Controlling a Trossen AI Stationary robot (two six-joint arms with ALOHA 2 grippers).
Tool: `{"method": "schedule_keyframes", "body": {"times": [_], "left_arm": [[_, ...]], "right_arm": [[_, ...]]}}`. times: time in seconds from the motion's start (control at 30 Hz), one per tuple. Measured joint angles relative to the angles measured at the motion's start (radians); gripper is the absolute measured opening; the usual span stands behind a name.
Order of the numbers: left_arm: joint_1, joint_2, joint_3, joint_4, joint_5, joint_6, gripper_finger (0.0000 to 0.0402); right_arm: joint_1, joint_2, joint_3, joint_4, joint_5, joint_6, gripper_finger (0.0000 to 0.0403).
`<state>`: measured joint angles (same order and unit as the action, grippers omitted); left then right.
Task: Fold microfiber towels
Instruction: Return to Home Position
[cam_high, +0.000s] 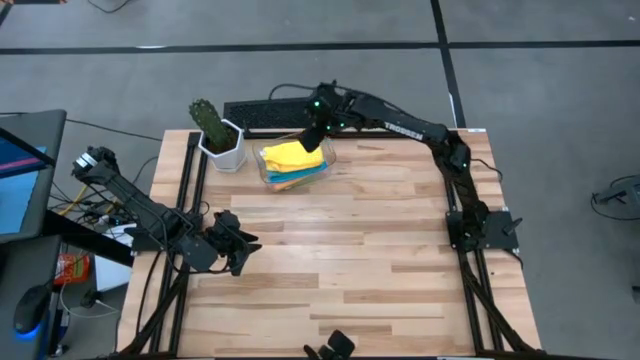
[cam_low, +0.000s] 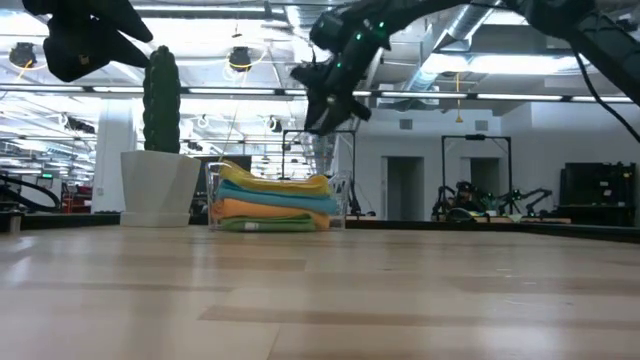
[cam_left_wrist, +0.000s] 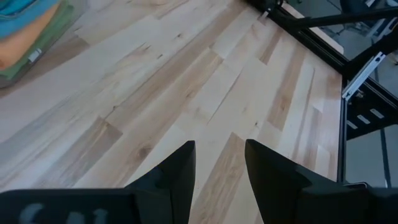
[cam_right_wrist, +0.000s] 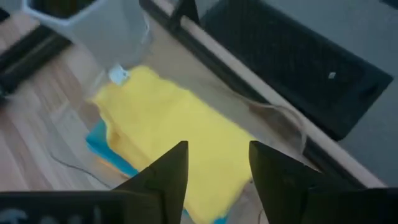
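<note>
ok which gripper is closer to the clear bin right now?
Right. The right gripper hangs just above the bin, over the yellow towel on top. The left gripper sits near the table's left edge, over bare wood, far from it.

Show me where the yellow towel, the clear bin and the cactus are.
yellow towel (cam_high: 288, 155): high view, middle of its top face.
clear bin (cam_low: 213, 195): low view, on its left wall.
cactus (cam_low: 162, 95): low view, middle of the green stem.

My right gripper (cam_high: 312, 139) hangs over the yellow towel (cam_high: 287, 156) in the clear bin (cam_high: 329, 161), at the far side. My left gripper (cam_high: 238, 254) waits on the left.
</note>
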<state>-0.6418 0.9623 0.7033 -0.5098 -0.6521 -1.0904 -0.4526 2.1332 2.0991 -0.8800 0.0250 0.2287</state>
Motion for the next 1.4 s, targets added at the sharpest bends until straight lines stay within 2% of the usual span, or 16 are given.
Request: {"method": "schedule_keyframes", "body": {"times": [0.1,0.27,0.33,0.47,0.7,1.0,1.13,1.23,1.3,1.4], "left_arm": [[0.0,0.0,0.0,0.003,-0.001,-0.001,0.0132],[0.0,0.0,-0.001,0.005,-0.023,0.01,0.0132],[0.0,0.0,-0.001,0.005,-0.028,0.009,0.0132],[0.0,0.0,-0.001,0.005,-0.009,0.008,0.0132],[0.0,0.0,-0.002,0.003,-0.008,0.01,0.0132],[0.002,0.0,-0.002,-0.001,-0.041,0.048,0.0132],[0.002,0.0,-0.002,0.001,-0.044,0.036,0.0132],[0.002,0.0,-0.001,0.035,-0.044,0.01,0.0132],[0.002,-0.007,0.012,0.074,-0.003,0.085,0.0132],[0.008,-0.034,0.064,0.149,0.101,0.29,0.0132]], "right_arm": [[0.005,-0.028,0.0,0.044,-0.004,0.006,0.0188],[0.063,-0.029,0.0,0.255,-0.148,0.005,0.0168],[0.098,0.004,0.005,0.339,-0.152,-0.001,0.0157],[0.133,0.078,-0.002,0.391,-0.153,-0.026,0.0131],[0.137,0.189,-0.002,0.378,-0.156,-0.004,0.0092],[0.132,0.237,-0.003,0.3,-0.159,-0.001,0.0076],[0.124,0.163,-0.002,0.285,-0.19,-0.017,0.0076],[0.109,0.023,-0.002,0.244,-0.186,-0.058,0.0076],[0.101,-0.091,0.003,0.226,-0.185,-0.103,0.0075],[0.1,-0.247,0.002,0.172,-0.191,-0.192,0.0075]]}}
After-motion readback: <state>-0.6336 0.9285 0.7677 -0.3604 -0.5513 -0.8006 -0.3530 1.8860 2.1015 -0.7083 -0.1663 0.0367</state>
